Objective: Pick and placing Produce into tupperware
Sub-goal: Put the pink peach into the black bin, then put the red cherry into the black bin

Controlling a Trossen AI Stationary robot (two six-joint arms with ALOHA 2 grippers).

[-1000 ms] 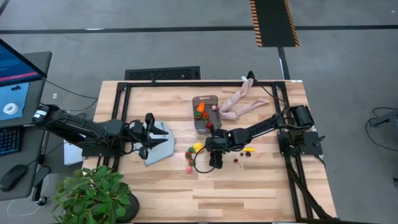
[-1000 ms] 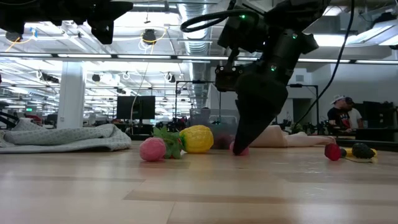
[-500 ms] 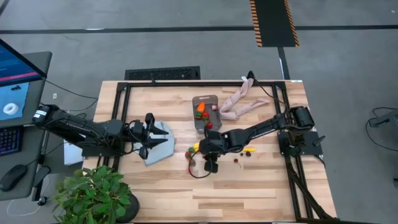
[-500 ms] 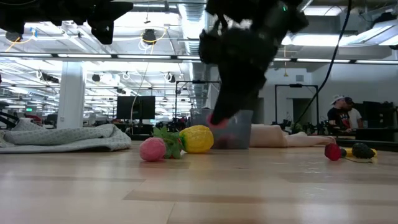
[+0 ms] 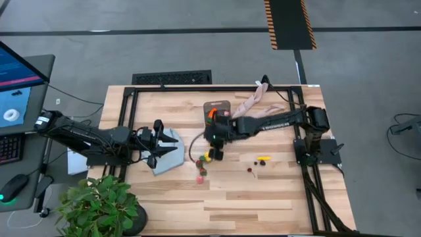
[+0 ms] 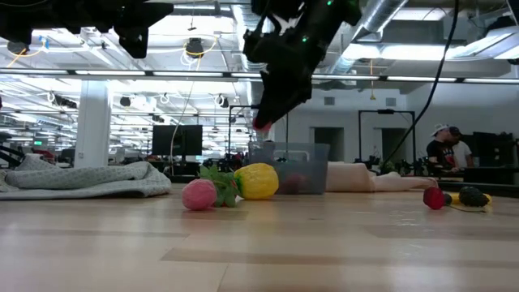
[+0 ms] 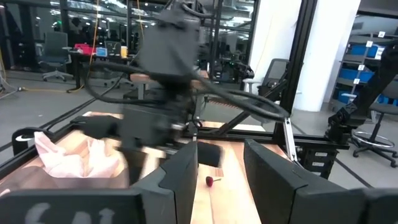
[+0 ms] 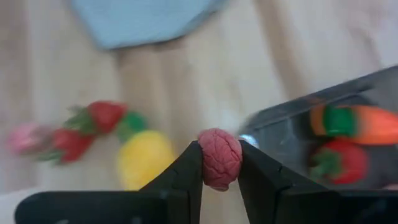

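Observation:
My right gripper (image 5: 215,146) hangs in the air at the near end of the clear tupperware (image 5: 214,105), shut on a pink berry (image 8: 219,158). The low view shows the gripper (image 6: 262,123) above the tub (image 6: 296,166). An orange carrot (image 8: 364,122) and a red strawberry (image 8: 333,163) lie in the tub. A yellow lemon (image 8: 143,159), strawberries (image 8: 102,115) and a pink piece (image 6: 199,195) lie on the table beside it. A small banana (image 5: 263,158) and dark berries (image 5: 250,169) lie to the right. My left gripper (image 7: 221,171) waits open over the grey-blue cloth (image 5: 170,153). My right gripper pinches the pink berry (image 8: 219,158) between its two fingers (image 8: 186,171), which sit on opposite sides of it. The fingers slant down from above. The berry is lifted clear of the table, higher than the tub's rim (image 6: 292,147).
A beige limb-shaped object (image 5: 255,105) lies at the table's far right, behind the tub. A leafy potted plant (image 5: 99,204) stands at the near left corner. Black frame rails (image 5: 125,125) border the table. Bare wood (image 5: 263,204) stretches along the near side.
My right gripper has risen from the table with the pink berry between its fingers and swung toward the far left, from near the scattered fruit to the near end of the tupperware. The berry is now lifted clear.

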